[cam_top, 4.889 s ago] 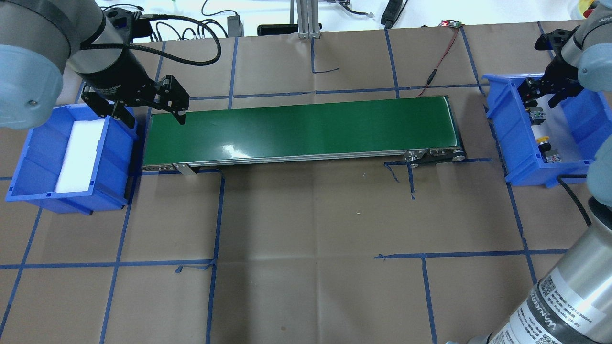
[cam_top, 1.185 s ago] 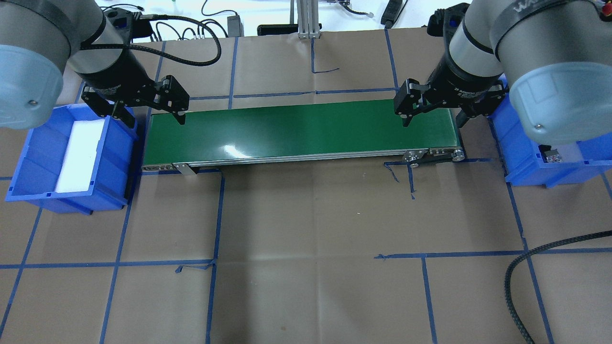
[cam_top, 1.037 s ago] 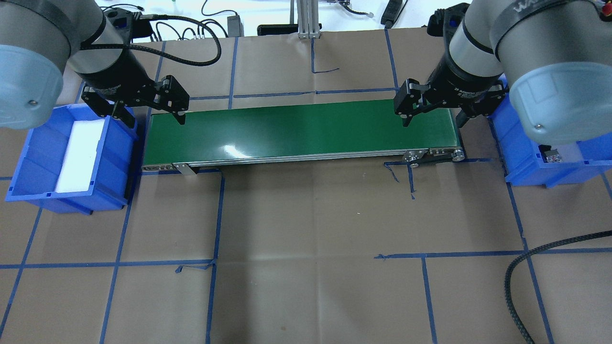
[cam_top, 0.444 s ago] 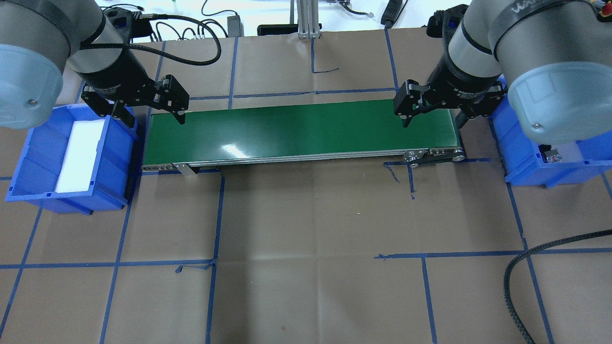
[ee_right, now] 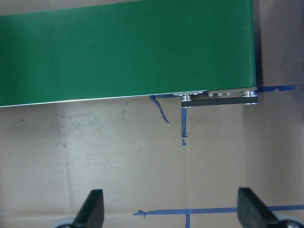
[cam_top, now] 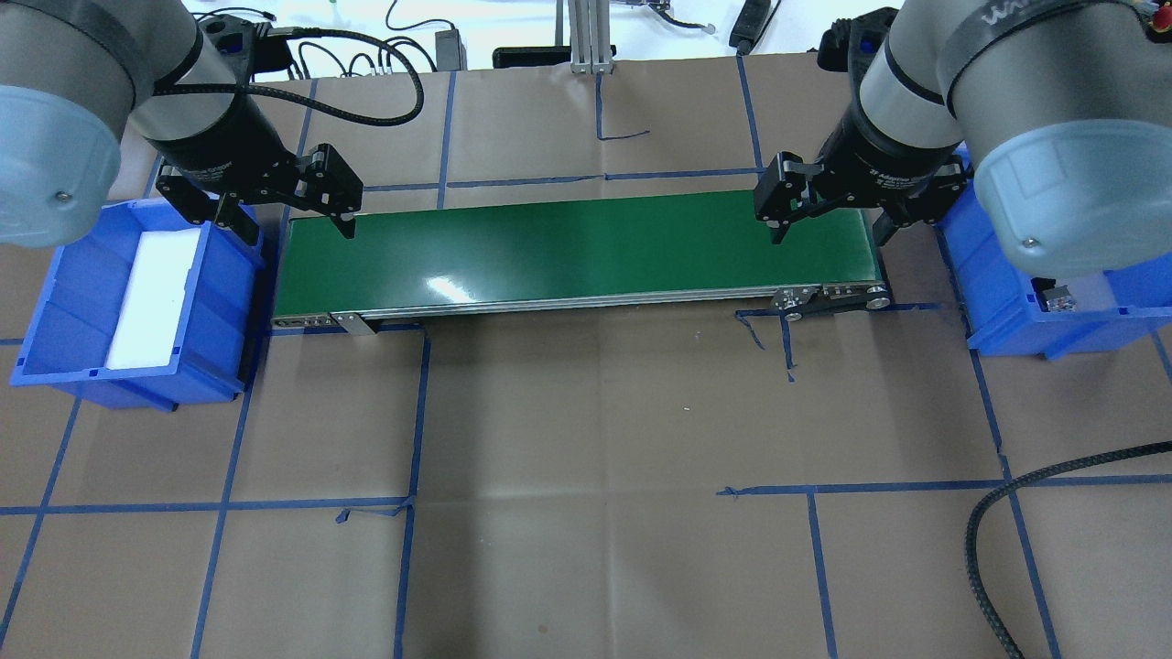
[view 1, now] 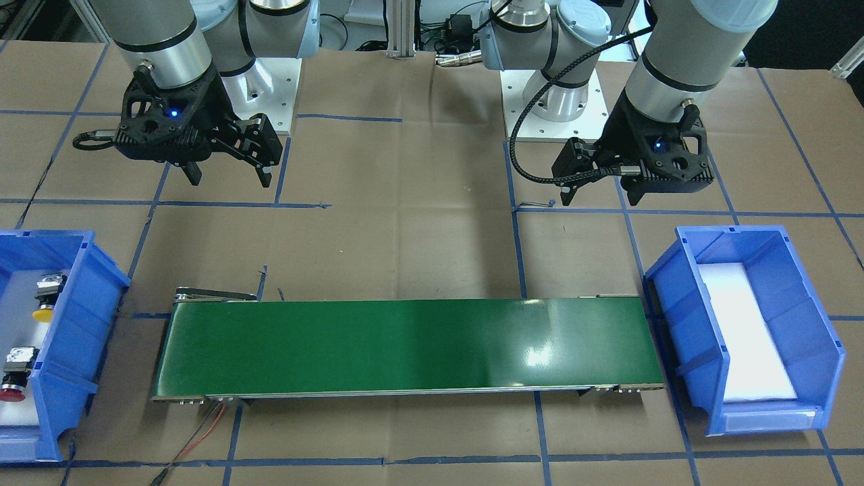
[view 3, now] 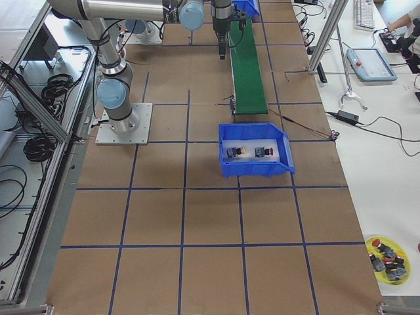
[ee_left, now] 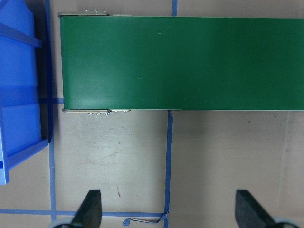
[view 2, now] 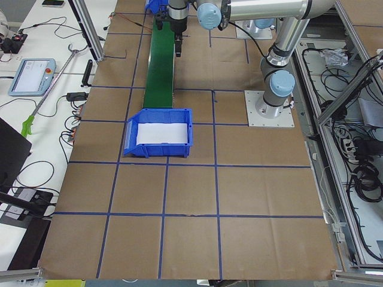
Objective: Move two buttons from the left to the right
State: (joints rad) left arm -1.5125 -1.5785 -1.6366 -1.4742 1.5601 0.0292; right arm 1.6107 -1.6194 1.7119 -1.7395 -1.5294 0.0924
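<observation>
The yellow button (view 1: 44,312) and the red button (view 1: 12,391) lie on white foam in the blue bin (view 1: 91,317) on my right side. They also show in the exterior right view, yellow (view 3: 235,151) and red (view 3: 262,152). In the overhead view my right arm hides most of that bin (cam_top: 998,302). My right gripper (cam_top: 831,233) is open and empty above the right end of the green conveyor belt (cam_top: 577,247). My left gripper (cam_top: 286,220) is open and empty above the belt's left end. Both wrist views show spread fingers with nothing between them.
A second blue bin (cam_top: 224,302) with only white foam stands at the belt's left end. Brown paper with blue tape lines covers the table. A black cable (cam_top: 989,531) loops at the front right. Cables and an aluminium post stand at the back edge.
About five seconds ago my right gripper was down in the right bin; it has since moved left to above the belt's right end. Over the last second nothing has visibly moved.
</observation>
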